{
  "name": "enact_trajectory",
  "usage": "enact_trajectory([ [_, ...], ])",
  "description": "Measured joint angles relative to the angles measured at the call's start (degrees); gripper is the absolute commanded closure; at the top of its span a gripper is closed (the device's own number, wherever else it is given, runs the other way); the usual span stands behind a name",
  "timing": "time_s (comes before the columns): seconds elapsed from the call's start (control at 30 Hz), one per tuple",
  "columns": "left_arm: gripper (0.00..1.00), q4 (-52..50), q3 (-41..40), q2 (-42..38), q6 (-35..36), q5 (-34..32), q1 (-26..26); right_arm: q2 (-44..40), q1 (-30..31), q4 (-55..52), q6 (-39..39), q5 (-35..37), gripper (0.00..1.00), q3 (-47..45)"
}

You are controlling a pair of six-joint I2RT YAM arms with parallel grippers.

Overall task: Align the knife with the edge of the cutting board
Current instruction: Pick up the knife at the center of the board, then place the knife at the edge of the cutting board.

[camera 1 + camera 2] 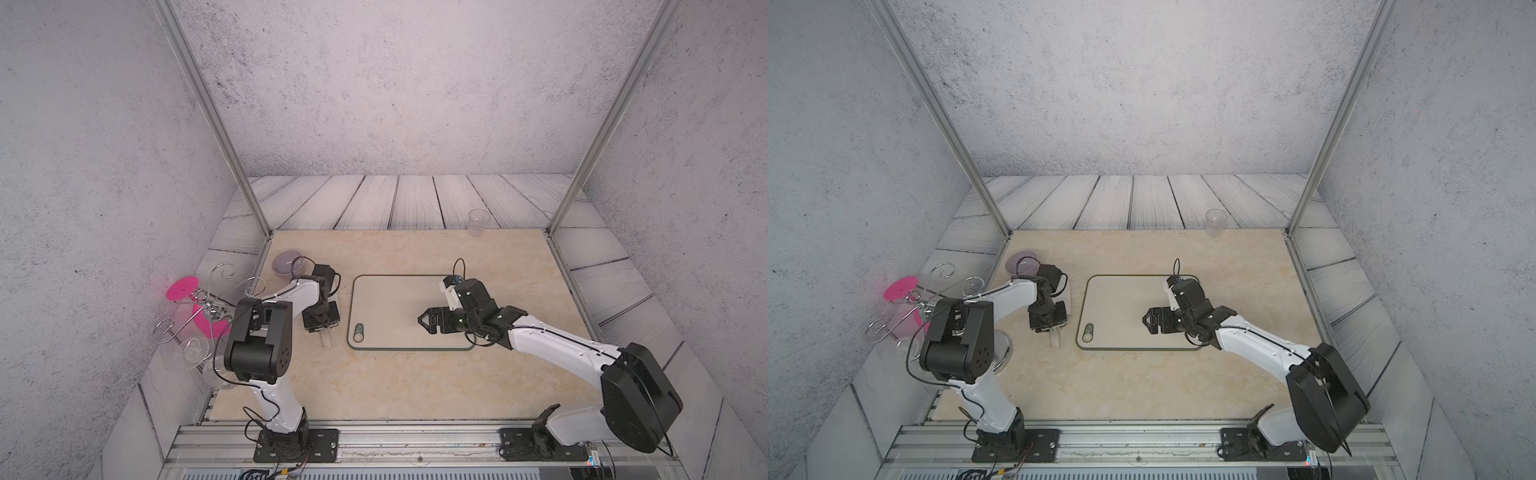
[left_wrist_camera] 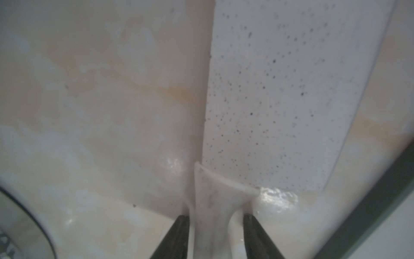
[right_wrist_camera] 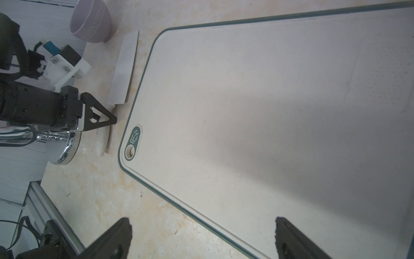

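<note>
Fig.: grasp step, we judge. Knife (image 3: 124,67) flat on bench (image 3: 89,190), just beside cutting board (image 3: 268,112) short edge nr hole, approx. parallel. L gripper (image 2: 216,226) straddles handle, jaws slack, gap visible. R gripper (image 3: 202,224) spread wide, empty. Next: we'd close L gripper on handle and align knife w/ board edge.

Both top views: high above the robot's end, looking steeply down, whole surface (image 1: 374,382) in frame. Left wrist: very close, looking along the knife (image 2: 280,89). Right wrist: low over the cutting board (image 3: 246,112), facing the left hand (image 3: 112,120). Both wrist views share the knife.
</note>
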Motion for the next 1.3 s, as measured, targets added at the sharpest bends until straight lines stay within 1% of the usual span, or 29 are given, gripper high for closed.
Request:
enact_trajectory([
  [0.13, 0.73, -0.15, 0.66, 0.52, 0.55, -0.17, 0.00, 0.00, 0.00, -0.02, -0.09, 0.04, 0.01, 0.00],
  [0.2, 0.81, -0.02, 0.66, 0.55, 0.76, -0.31, 0.00, 0.00, 0.00, -0.02, -0.11, 0.09, 0.01, 0.00],
  [0.27, 0.86, 0.02, 0.68, 0.55, 0.76, -0.55, 0.00, 0.00, 0.00, 0.00, -0.11, 0.13, 0.01, 0.00],
  [0.43, 0.92, -0.02, 0.70, 0.50, 0.72, -0.83, 0.00, 0.00, 0.00, -0.02, -0.11, 0.39, 0.01, 0.00],
  [0.57, 0.92, -0.66, 0.70, -0.07, 0.66, -1.55, 0.00, 0.00, 0.00, -0.09, -0.09, 1.33, 0.01, 0.00],
  [0.83, 0.92, -3.58, 0.96, -6.01, 0.04, -3.89, -1.20, -0.92, 0.00, -1.07, 0.35, 4.52, 0.01, -0.11],
  [1.03, 0.93, -4.92, 1.42, -7.82, -1.09, -4.74, -6.19, -6.32, 0.00, -3.52, 1.38, 9.07, 0.01, -1.60],
  [1.3, 0.93, -6.34, 1.42, -11.23, -4.39, -4.55, -11.80, -13.33, 0.00, -7.19, 3.15, 13.84, 0.01, -5.01],
])
